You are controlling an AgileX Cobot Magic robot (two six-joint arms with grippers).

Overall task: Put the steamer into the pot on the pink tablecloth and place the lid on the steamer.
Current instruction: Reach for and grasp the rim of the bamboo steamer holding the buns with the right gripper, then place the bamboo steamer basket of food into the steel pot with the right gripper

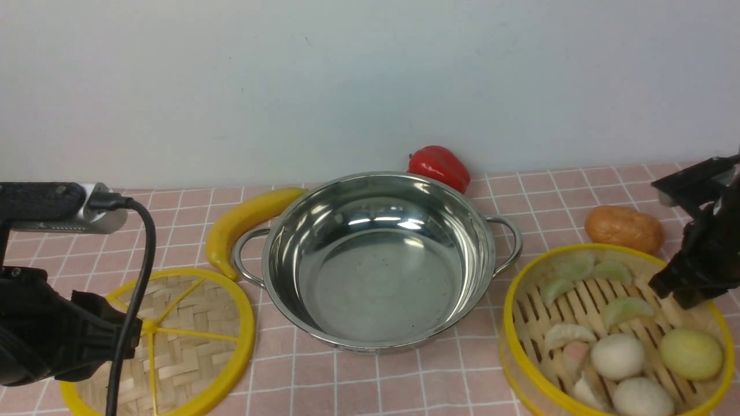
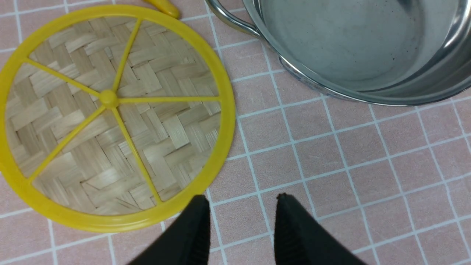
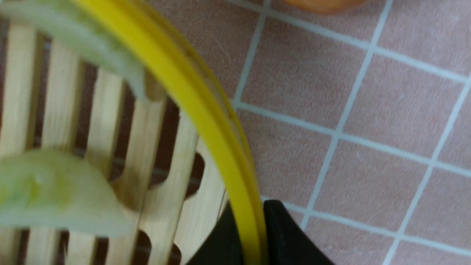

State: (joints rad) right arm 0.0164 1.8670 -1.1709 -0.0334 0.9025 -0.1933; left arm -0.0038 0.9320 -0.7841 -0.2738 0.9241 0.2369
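Tablecloth [image 1: 555, 196] carries all: pot [image 1: 376, 277] centre, lid [image 1: 185, 335] to my left, steamer [image 1: 584, 300] to my right, pepper [image 1: 439, 164] behind the pot.

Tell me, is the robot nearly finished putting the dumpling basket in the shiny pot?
Not nearly. Done: nothing yet; the pot is empty. In hand: the right gripper is pinching the yellow rim of the steamer, which is beside the pot, not in it. To do: lift the steamer into the pot, then add the lid, which lies flat on the pink tablecloth near the open left gripper.
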